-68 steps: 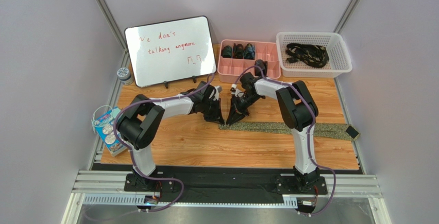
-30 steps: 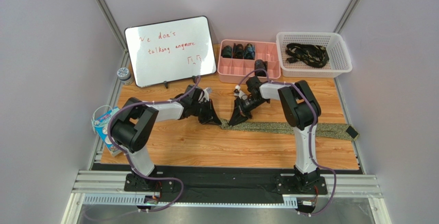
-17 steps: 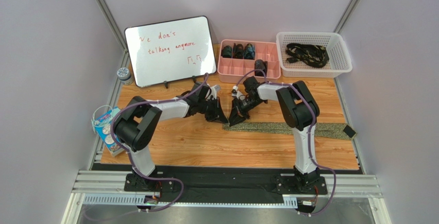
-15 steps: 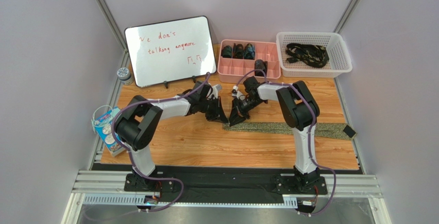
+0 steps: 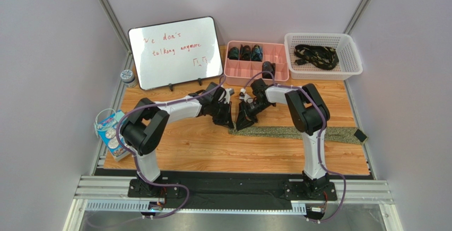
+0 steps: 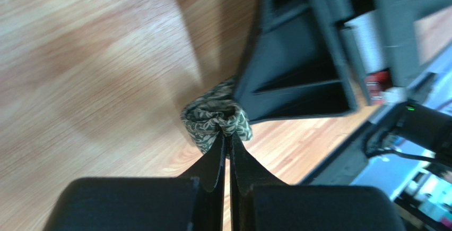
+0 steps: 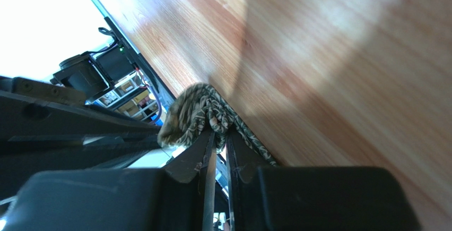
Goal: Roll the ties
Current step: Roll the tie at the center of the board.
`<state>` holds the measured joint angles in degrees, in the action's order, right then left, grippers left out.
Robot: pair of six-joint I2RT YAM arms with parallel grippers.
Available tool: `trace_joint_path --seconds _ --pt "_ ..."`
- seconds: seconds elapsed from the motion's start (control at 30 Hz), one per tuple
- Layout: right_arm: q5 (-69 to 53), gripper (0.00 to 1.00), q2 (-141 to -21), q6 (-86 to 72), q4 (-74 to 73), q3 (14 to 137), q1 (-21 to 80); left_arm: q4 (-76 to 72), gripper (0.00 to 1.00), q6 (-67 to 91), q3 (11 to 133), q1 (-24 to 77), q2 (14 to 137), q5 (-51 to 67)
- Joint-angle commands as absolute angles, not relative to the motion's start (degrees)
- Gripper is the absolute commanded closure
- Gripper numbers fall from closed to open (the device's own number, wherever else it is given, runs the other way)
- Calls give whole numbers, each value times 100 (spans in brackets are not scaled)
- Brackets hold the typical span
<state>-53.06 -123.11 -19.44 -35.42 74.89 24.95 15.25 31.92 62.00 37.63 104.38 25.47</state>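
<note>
Pink tray (image 5: 281, 75), white basket (image 5: 323, 73), whiteboard (image 5: 177, 50) stand behind the olive tie (image 5: 270, 131).

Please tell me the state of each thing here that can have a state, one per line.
Olive-green speckled fabric tie: flat on the wooden table, left end rolled up.
Left gripper: shut on the tie's rolled end.
Right gripper: nearly closed at that rolled end; grip unclear.
Black patterned ties: loose heap in the white plastic basket, unrolled.
Pink plastic divided tray: dark rolls in its rear compartments.

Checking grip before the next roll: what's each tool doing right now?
Left tool: closed on the olive tie, at its rolled end.
Right tool: pinching the same rolled end, barely parted.
</note>
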Motion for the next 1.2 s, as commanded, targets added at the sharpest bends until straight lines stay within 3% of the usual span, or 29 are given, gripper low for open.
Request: trace_joint_path --seconds 0.0,0.23,0.4,0.67,1.0,1.1,1.17 --pt "-4869 82 -12032 -1828 -3551 7567 2558 2197 100 2733 5836 4017 10899 1459" --pt "-4896 75 -11839 -1854 -3832 7682 2479 2285 100 2681 5880 4113 10934 1178" --pt "-4948 59 -11532 -1828 -4078 7620 2303 2303 100 2681 5871 4122 10934 1151" --pt "-4931 54 -11601 -2118 -4061 7620 2373 2329 100 2654 5924 4122 10951 1169" --pt "-4825 55 -11979 -2320 -3999 7796 2549 2320 100 2646 5959 4122 10907 1204" --pt "-4781 64 -12032 -2251 -4008 7752 2558 2303 100 2654 5950 4113 10863 1204" --pt "-4711 77 -12024 -2171 -4104 7664 2505 2224 100 2680 5880 4105 10741 1257"
